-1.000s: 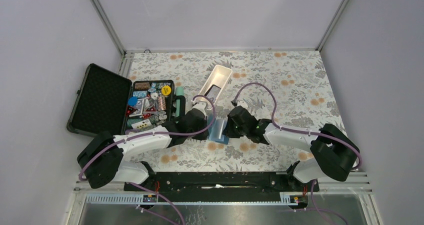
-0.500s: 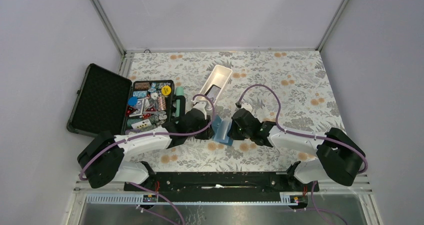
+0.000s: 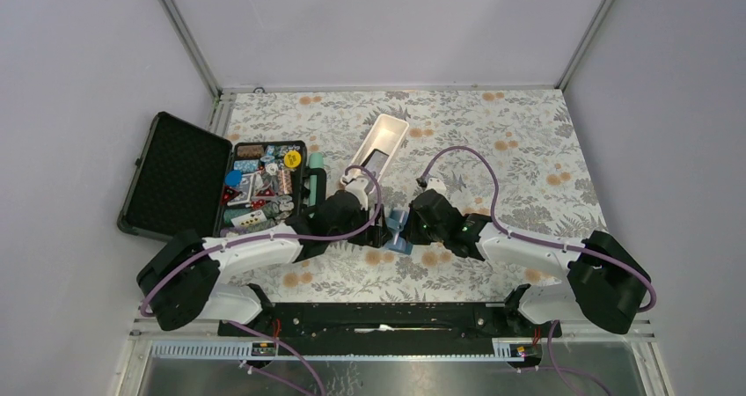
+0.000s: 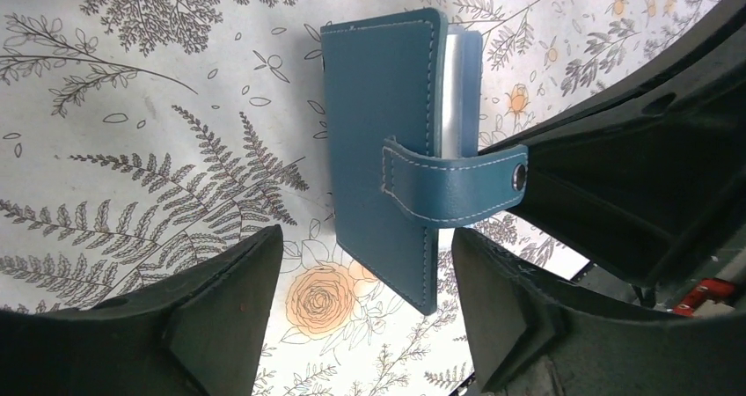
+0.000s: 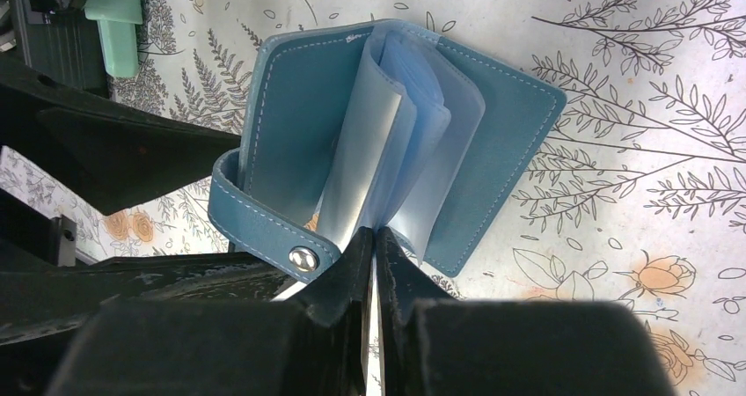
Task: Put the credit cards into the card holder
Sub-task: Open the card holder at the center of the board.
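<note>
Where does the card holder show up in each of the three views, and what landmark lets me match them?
Top external: the card holder is held just below centre over the floral cloth, small and partly hidden.
Left wrist: card holder in the upper middle, outer cover toward the camera.
Right wrist: card holder at centre, open, clear pages fanned.
Shared landmark: its snap tab with the metal stud shows in both wrist views; the floral cloth is in all three.

Pale grey walls [image 3: 387, 26], aluminium corner posts [image 3: 183, 33], floral-print table cover [image 3: 510, 150], soft even light
</note>
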Motion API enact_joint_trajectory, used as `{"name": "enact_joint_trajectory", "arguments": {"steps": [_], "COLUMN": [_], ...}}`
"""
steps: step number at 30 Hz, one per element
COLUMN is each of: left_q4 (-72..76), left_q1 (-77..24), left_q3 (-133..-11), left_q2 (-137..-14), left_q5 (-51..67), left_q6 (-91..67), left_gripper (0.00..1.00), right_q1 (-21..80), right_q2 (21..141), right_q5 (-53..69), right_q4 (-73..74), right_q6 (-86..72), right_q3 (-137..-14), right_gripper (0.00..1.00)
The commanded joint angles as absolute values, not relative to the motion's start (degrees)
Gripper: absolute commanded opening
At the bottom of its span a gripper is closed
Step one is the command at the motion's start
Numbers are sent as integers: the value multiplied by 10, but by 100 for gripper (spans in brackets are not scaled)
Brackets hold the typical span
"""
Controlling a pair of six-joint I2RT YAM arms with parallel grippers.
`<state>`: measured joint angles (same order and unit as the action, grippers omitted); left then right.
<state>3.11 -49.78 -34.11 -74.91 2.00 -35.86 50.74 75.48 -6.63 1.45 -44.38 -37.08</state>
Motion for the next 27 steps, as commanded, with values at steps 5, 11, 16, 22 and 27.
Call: {"name": "enact_joint_trajectory", "arguments": {"steps": [5,11,16,22,27], "left_q4": [75,73,65,58,70], "left_q1": [-514,-519,-519,-518,-517], "left_q3": [-374,-379,-375,-368,-354], "left_q2": [-787,-802,-800,-795,-792], "left_q5": [36,29,6,2,-11], "left_q6": [-339,-337,-352,-382,-398], "left_gripper": [77,56,26,6,0], "right_q1": [512,512,513,512,512], "right_q2": [744,742,737,742,749], "right_q5": [-79,-81,-88,-114,-169], "right_q4": [6,6,7,24,71], "right_q6": [-450,-454,-454,-456,-448], "right_q3": [-379,-375,-369,-363,-360], "right_gripper": [0,0,0,0,2]}}
